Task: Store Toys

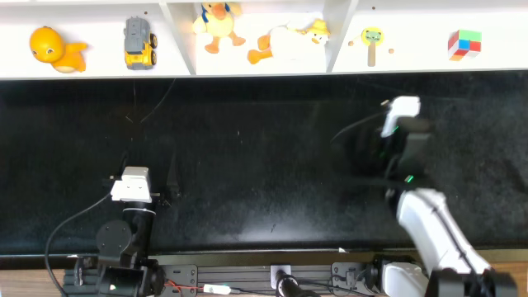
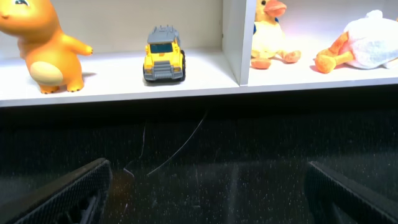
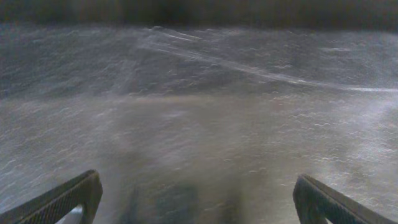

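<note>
Sitting on the white shelf (image 1: 99, 68), left to right, are an orange figure (image 1: 56, 48), a yellow truck (image 1: 140, 43), a plush duck (image 1: 219, 25), a white plush (image 1: 289, 41), a wooden toy (image 1: 372, 41) too small to identify, and a coloured cube (image 1: 464, 43), all well apart from both grippers. The left gripper (image 2: 205, 186) faces the truck, fingers spread and empty; the right gripper (image 3: 199, 199) gapes over the black mat (image 1: 264, 165), holding nothing.
</note>
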You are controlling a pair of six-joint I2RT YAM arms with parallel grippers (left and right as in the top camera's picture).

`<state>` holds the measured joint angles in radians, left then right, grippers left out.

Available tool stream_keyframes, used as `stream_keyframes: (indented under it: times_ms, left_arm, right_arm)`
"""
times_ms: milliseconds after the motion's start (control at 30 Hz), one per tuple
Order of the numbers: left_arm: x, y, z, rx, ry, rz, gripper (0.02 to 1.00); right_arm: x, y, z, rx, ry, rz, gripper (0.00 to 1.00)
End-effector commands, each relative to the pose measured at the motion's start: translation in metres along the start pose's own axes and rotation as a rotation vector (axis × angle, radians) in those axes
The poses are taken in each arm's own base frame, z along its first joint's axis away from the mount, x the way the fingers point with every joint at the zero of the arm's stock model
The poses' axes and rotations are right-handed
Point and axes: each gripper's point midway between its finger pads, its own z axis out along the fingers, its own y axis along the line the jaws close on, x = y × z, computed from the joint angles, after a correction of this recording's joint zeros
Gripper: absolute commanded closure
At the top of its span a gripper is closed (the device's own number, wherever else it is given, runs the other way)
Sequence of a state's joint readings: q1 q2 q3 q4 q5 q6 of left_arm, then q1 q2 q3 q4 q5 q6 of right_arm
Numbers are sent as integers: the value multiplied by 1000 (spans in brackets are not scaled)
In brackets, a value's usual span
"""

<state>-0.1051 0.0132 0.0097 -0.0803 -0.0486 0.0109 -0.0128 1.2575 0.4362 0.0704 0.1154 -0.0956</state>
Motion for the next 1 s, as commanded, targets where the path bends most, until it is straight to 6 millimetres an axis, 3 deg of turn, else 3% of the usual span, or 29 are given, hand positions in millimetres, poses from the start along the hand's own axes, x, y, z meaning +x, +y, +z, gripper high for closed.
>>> stream_keyframes:
  times_ms: [33,367,567,900,1000]
  left_arm:
    - [-1,-2,-1,10,-7,19,20]
    - [-1,-2,-1,10,-7,19,20]
    - [-1,-2,-1,10,-7,19,20]
    - [-1,-2,-1,10,-7,19,20]
    - [-1,-2,-1,10,-7,19,20]
  right_arm:
    - [6,24,-19,-57,-86,-10,7]
    - [21,23,-69,-102,-307,35,5]
    - [31,25,-86,-127,-365,23,5]
    - [-21,11,-138,-77,-683,-13,5]
    - [-21,-1,-137,-17,-683,-26,5]
